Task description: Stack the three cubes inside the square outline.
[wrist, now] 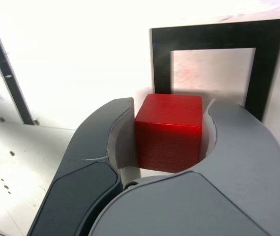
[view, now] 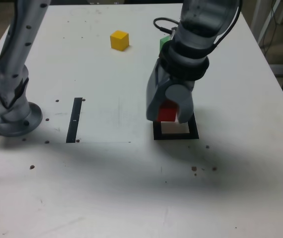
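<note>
Gripping red cube [wrist: 168,132], claw [wrist: 165,135] above square outline [wrist: 162,61].

A: The exterior view is evenly lit and a bit soft; the arm's broad shadow falls across the table [view: 131,198] toward the camera.

B: The wrist view is blown out, the tabletop [wrist: 81,59] nearly pure white, perhaps overexposed.
</note>
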`<move>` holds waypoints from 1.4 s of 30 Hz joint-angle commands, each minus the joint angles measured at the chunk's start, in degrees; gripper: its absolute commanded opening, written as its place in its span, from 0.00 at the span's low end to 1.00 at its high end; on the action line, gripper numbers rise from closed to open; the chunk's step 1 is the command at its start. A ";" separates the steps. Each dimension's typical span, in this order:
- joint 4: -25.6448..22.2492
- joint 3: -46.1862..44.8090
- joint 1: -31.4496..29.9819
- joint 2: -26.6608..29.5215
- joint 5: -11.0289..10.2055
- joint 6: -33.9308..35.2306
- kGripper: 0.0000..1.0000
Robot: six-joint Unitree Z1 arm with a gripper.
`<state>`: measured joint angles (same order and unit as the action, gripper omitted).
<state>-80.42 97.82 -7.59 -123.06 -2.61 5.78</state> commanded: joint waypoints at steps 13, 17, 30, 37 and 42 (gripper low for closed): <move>0.31 3.75 0.58 -3.14 0.22 -3.49 0.25; 0.33 3.09 0.92 -3.08 0.11 -3.56 0.26; 3.33 -1.59 2.57 -2.65 0.59 -4.62 0.29; 5.09 -1.13 2.58 -3.01 0.65 -5.28 0.29; 5.83 -0.95 2.58 -3.12 0.47 -5.43 0.31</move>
<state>-74.69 96.71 -5.08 -125.93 -2.07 0.44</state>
